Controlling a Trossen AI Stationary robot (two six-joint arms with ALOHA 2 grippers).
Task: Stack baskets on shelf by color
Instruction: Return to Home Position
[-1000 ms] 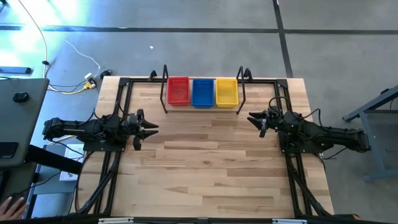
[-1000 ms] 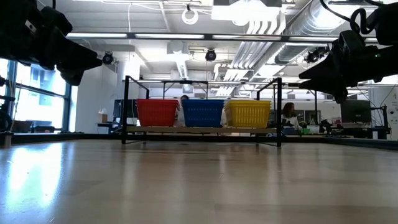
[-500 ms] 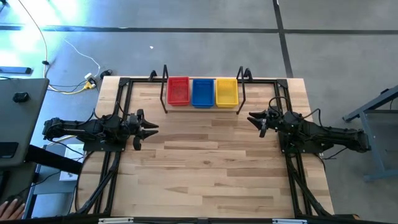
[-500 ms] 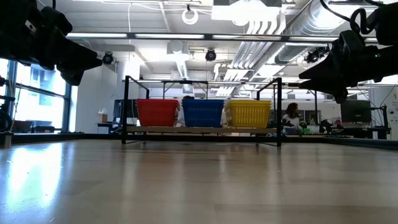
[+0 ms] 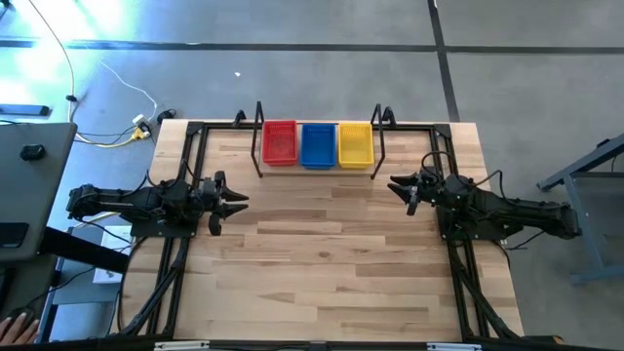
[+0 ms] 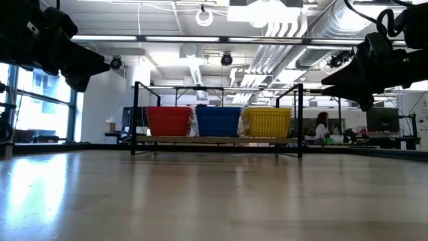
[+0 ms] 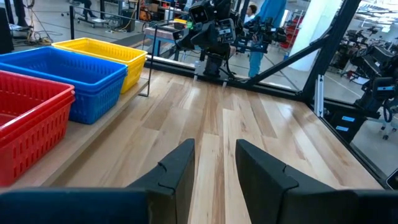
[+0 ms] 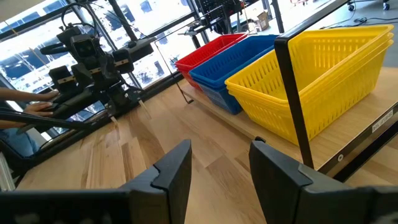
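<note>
On the shelf [image 5: 318,170], a wooden board with black wire posts at the table's far edge, stand three stacks of baskets side by side: red [image 5: 280,141], blue [image 5: 318,144] and yellow [image 5: 355,143]. They rest on their bottoms on the board, as the low view shows for the red stack [image 6: 168,121], blue stack [image 6: 219,121] and yellow stack [image 6: 268,122]. My left gripper [image 5: 240,199] hovers open above the table's left side, holding nothing. My right gripper [image 5: 395,185] hovers open at the right side, level with the shelf's near edge, also holding nothing.
Bare wooden tabletop [image 5: 331,263] stretches between the two arms and toward the near edge. Black frame rails [image 5: 175,283] run along both sides of the table. A person's hand [image 5: 10,327] shows at the lower left, off the table; another person [image 6: 326,124] walks far behind.
</note>
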